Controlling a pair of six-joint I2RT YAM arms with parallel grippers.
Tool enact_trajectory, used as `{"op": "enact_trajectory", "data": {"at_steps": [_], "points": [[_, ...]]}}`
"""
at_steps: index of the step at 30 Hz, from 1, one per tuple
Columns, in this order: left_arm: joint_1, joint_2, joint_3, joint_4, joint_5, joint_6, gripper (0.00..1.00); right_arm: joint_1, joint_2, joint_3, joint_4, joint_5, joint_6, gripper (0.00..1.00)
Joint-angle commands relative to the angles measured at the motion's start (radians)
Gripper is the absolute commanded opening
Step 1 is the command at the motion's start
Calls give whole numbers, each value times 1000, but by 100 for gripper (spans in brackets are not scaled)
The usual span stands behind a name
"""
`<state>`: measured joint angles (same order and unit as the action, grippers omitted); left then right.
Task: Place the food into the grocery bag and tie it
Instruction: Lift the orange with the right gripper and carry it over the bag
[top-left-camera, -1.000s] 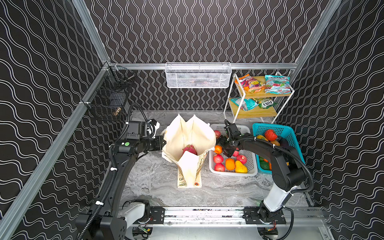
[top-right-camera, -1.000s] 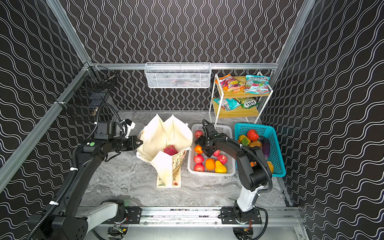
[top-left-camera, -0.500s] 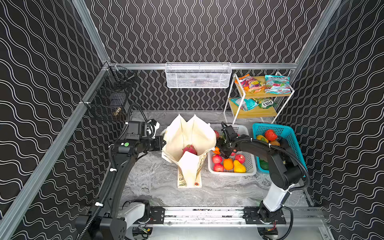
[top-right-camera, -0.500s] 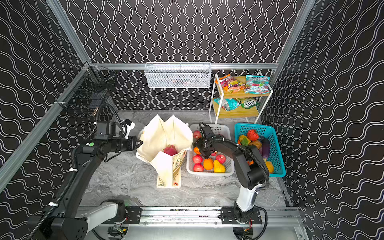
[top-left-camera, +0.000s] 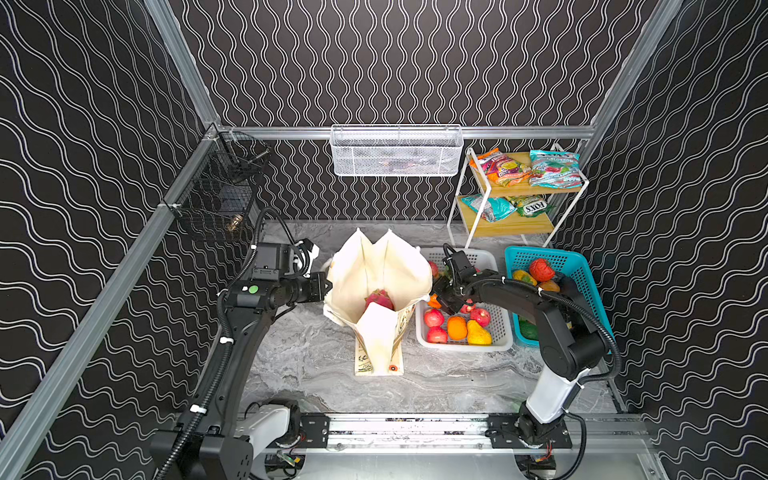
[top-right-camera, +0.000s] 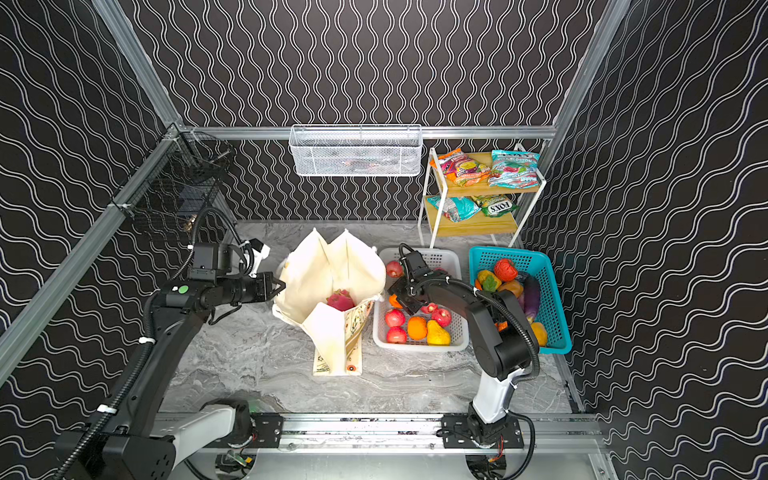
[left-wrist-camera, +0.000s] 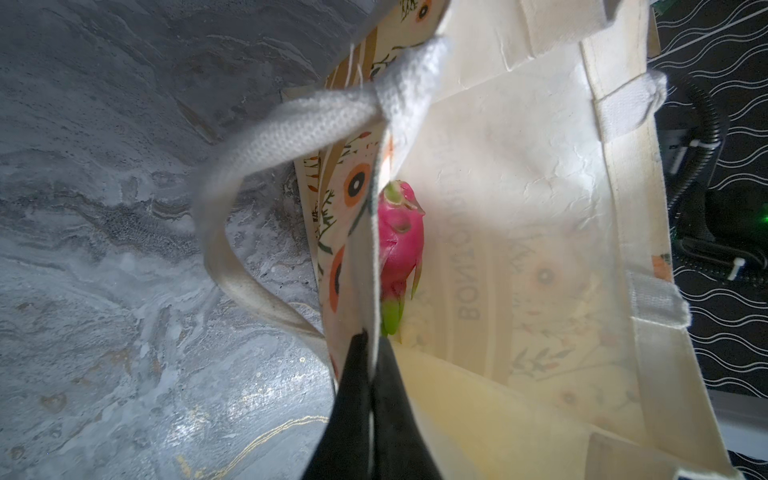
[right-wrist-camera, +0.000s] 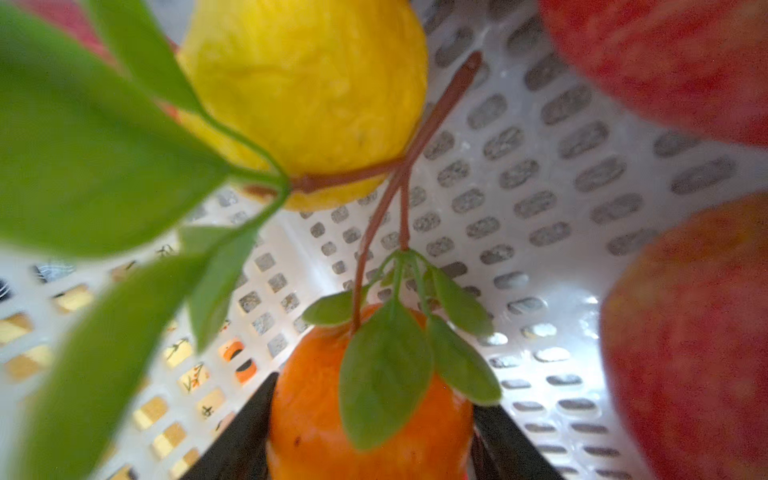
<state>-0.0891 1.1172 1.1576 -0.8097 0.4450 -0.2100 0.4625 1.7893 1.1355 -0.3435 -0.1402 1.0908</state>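
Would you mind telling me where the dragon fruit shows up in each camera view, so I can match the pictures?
Top view: the dragon fruit sits low inside the open bag, near the picture's middle.
Top view: the same spot in the bag, slightly left of centre.
Left wrist: mid-picture, just behind the bag's printed wall.
Right wrist: not in it.
Shared landmark: the cream bag around the fruit.

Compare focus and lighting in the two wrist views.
Right wrist view: the leaves and apples nearest the lens are blurred, the orange and white basket sharper. Left wrist view: the dragon fruit is crisp, the grocery bag lining brightly lit, the strap washed out.
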Motion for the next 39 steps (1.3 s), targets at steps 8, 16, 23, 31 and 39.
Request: {"op": "enact_trajectory", "data": {"at_steps": [8, 16, 23, 31, 39], "points": [[0, -4, -5, -2, 11, -3, 0, 1, -83, 21, -38, 70, -8, 59], [0, -5, -4, -2, 9, -6, 0, 5, -202, 60, -116, 133, -31, 60], [0, -4, 2, -9, 7, -4, 0, 5, -318, 112, -195, 188, -53, 60], [0, 0, 13, -12, 8, -5, 0, 14, -477, 181, -196, 232, -112, 60], [0, 12, 28, -12, 12, -5, 0, 117, -495, 342, -201, 269, -237, 60]]}}
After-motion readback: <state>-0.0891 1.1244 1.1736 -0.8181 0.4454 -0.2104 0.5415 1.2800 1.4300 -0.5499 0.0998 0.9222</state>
